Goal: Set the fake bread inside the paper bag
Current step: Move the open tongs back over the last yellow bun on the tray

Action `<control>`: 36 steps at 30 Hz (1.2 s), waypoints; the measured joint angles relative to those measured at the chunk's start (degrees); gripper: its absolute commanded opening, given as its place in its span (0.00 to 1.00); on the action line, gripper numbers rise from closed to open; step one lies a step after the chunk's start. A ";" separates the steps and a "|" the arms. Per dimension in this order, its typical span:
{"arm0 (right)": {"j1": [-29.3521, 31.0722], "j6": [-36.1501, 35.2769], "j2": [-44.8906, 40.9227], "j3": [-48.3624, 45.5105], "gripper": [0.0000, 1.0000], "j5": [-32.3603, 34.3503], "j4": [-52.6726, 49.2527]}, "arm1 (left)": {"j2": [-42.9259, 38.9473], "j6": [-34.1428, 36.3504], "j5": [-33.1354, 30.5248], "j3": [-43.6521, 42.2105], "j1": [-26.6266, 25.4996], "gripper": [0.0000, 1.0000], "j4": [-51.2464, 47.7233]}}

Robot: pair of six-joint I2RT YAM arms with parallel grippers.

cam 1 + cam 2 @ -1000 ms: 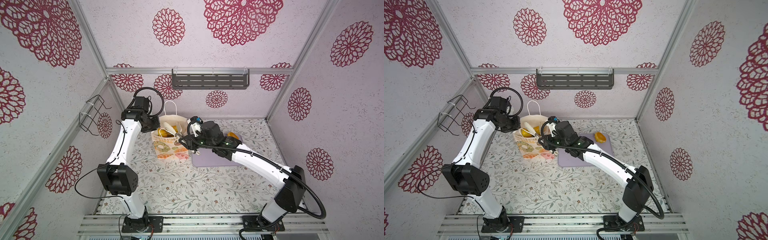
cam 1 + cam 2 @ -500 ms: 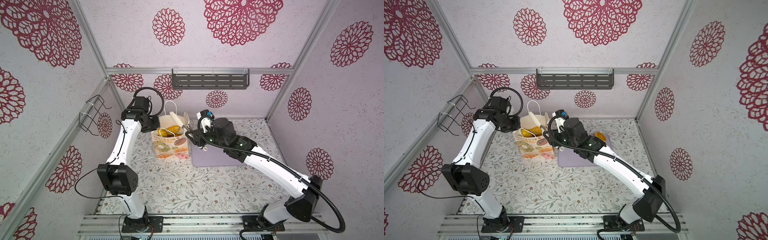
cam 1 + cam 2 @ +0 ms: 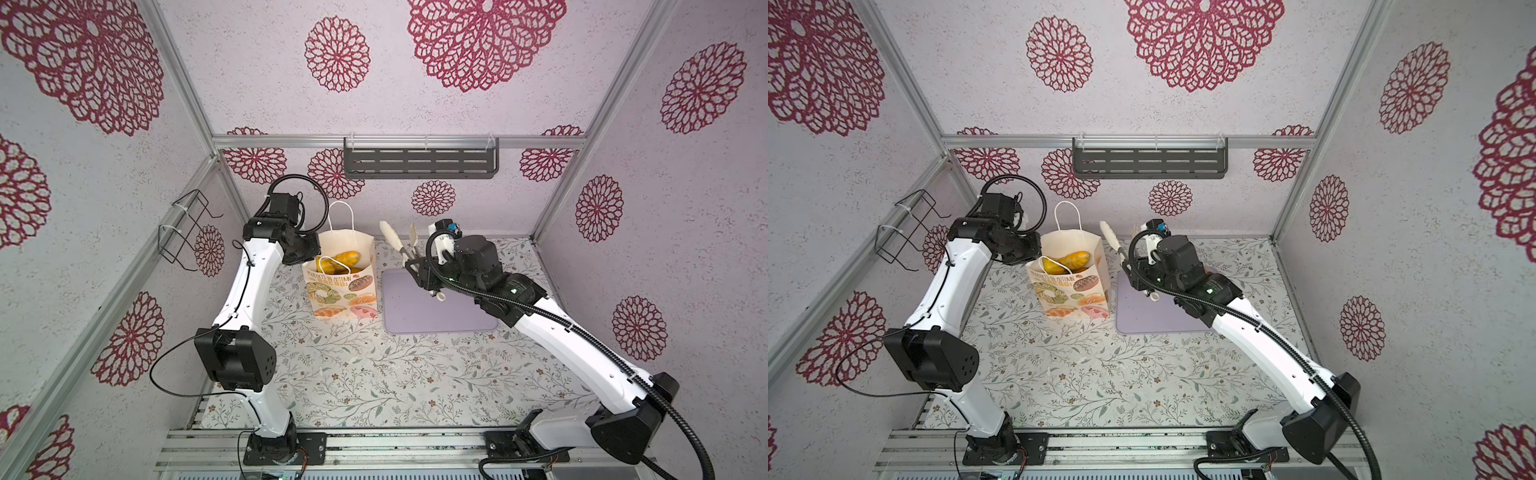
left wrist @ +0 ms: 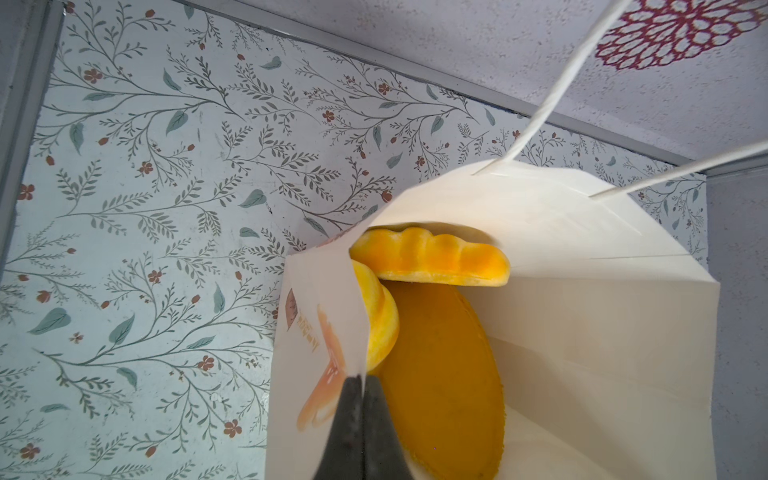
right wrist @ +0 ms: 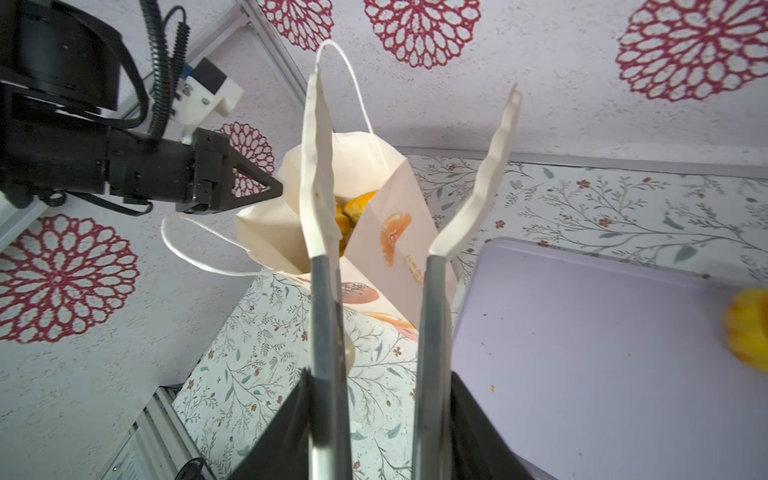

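Three pieces of fake bread (image 4: 432, 257), orange and yellow, lie inside the paper bag (image 4: 582, 291) in the left wrist view. The left gripper (image 4: 362, 380) is pinched tight on the bag's paper edge.

Only the right wrist view shows one yellow bun (image 5: 748, 328) on the lilac tray (image 5: 582, 332). The right gripper (image 5: 380, 399) holds tongs (image 5: 434, 311), their white tips apart and empty.

In both top views the bag stands upright just beside the tray, and the right arm hides the bun.
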 measured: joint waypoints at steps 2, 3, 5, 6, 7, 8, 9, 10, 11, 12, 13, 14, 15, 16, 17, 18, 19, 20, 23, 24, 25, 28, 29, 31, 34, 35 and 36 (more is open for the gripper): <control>-0.96 -0.39 -1.33 -1.05 0.48 0.59 -0.87 | 0.00 0.00 0.00 0.00 0.00 0.00 0.00; -1.46 -0.48 -2.01 -1.62 0.48 0.94 -1.36 | 0.00 0.00 0.00 0.00 0.00 0.00 0.00; -2.21 -0.63 -2.95 -2.54 0.48 1.75 -2.19 | 0.00 0.00 0.00 0.00 -0.02 0.00 0.00; -2.62 -0.87 -3.41 -3.06 0.48 2.10 -2.49 | 0.00 0.00 0.00 0.00 -0.02 0.00 0.00; -2.99 -0.98 -3.76 -3.58 0.48 2.36 -2.75 | 0.00 0.00 -0.02 0.00 -0.04 0.00 0.00; -3.41 -1.05 -4.17 -4.24 0.48 2.75 -3.04 | 0.00 0.00 -0.02 0.00 -0.04 0.00 0.00; -3.76 -1.18 -4.52 -4.87 0.48 3.13 -3.28 | 0.00 0.00 -0.02 0.00 -0.04 0.00 0.00; -4.15 -1.42 -4.87 -5.57 0.48 3.34 -3.41 | 0.00 0.00 -0.02 0.00 -0.04 0.00 0.00; -4.52 -1.51 -5.16 -6.23 0.48 3.54 -3.65 | 0.00 0.00 -0.02 0.00 -0.04 0.00 0.00; -4.81 -1.53 -5.40 -6.71 0.48 3.67 -3.76 | 0.00 0.00 -0.02 0.00 -0.04 0.00 0.00; -5.14 -1.68 -5.68 -7.30 0.48 3.89 -3.89 | 0.00 0.00 -0.02 0.00 -0.07 0.00 0.00; -5.40 -1.86 -5.92 -7.69 0.48 4.20 -4.07 | 0.00 0.00 -0.02 0.00 -0.07 0.00 0.00; -5.60 -1.92 -6.10 -8.04 0.48 4.50 -4.20 | 0.00 0.00 -0.04 0.00 -0.07 0.00 0.00; -5.81 -1.95 -6.29 -8.39 0.49 4.74 -4.22 | 0.00 0.00 -0.02 0.00 -0.07 0.00 0.00; -6.03 -1.97 -6.47 -8.72 0.49 4.90 -4.33 | 0.00 0.00 -0.04 0.00 -0.09 0.00 0.00; -6.21 -2.01 -6.67 -9.03 0.49 5.09 -4.35 | 0.00 0.00 -0.04 0.00 -0.11 0.00 0.00; -6.47 -2.12 -6.86 -9.40 0.49 5.22 -4.39 | 0.00 0.00 -0.04 0.00 -0.13 0.00 0.00; -6.64 -2.32 -6.99 -9.73 0.49 5.44 -4.50 | 0.00 0.02 -0.04 0.00 -0.15 0.00 0.00; -7.26 -2.78 -7.19 -10.49 0.49 6.27 -4.85 | 0.00 0.00 -0.04 0.00 -0.17 0.00 0.00; -7.48 -2.95 -7.19 -10.64 0.49 6.40 -4.90 | 0.00 0.00 -0.04 0.00 -0.17 0.00 0.00; -7.72 -3.06 -7.19 -10.78 0.49 6.56 -5.03 | 0.00 0.00 -0.04 0.00 -0.17 0.00 0.00; -8.37 -3.54 -7.19 -11.17 0.49 7.30 -5.22 | 0.00 0.00 -0.07 0.00 -0.22 0.00 0.00; -8.59 -3.67 -7.21 -11.28 0.49 7.65 -5.40 | 0.00 0.02 -0.07 0.00 -0.24 0.00 0.00; -9.09 -4.02 -7.30 -11.65 0.49 8.13 -5.55 | 0.00 0.00 -0.07 0.00 -0.33 0.00 0.00; -9.77 -4.74 -7.96 -13.03 0.50 9.33 -5.66 | 0.00 0.00 -0.09 0.00 -0.42 0.00 0.00; -10.01 -4.96 -8.28 -13.68 0.49 9.73 -5.73 | 0.00 0.00 -0.11 0.00 -0.44 0.00 0.02; -10.21 -5.11 -8.57 -14.23 0.49 10.01 -5.75 | 0.00 0.00 -0.11 0.00 -0.44 0.00 0.00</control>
